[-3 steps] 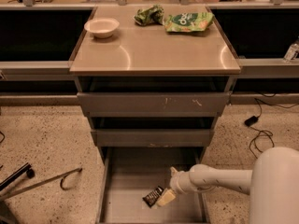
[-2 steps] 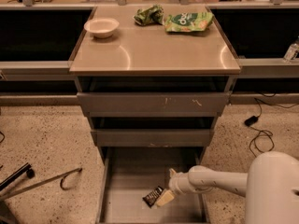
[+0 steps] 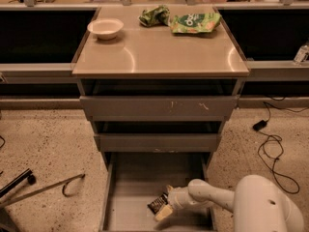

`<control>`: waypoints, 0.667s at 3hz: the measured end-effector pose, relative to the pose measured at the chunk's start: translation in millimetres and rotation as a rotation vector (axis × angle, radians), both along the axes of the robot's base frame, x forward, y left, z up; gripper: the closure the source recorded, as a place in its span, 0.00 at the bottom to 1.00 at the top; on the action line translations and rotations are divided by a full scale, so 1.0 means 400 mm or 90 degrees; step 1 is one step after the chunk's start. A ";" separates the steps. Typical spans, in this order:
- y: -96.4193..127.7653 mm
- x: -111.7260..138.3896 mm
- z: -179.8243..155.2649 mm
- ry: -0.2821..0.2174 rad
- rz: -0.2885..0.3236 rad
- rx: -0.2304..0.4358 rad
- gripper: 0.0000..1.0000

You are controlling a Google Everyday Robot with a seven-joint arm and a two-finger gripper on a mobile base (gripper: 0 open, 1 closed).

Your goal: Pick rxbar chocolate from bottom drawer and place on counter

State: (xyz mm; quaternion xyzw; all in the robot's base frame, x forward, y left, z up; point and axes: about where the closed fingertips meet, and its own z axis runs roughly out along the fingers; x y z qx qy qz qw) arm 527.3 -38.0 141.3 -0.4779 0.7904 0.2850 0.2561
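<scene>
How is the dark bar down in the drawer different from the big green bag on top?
The bar is dark brown-black; the bag is bright green. The bar looks smaller than the bag. The bar lies low in the open bottom drawer, right at the gripper; the bag lies up on the counter, far from the gripper. Both are flat snack packs.

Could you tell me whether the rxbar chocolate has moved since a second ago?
No. The rxbar chocolate lies equally far from the left wall of the bottom drawer; the end effector sits at it.
</scene>
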 end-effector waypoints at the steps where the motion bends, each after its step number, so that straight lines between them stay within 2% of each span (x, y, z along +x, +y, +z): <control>1: 0.015 0.019 -0.088 0.020 0.002 0.025 0.00; 2: 0.015 0.019 -0.088 0.019 0.002 0.024 0.00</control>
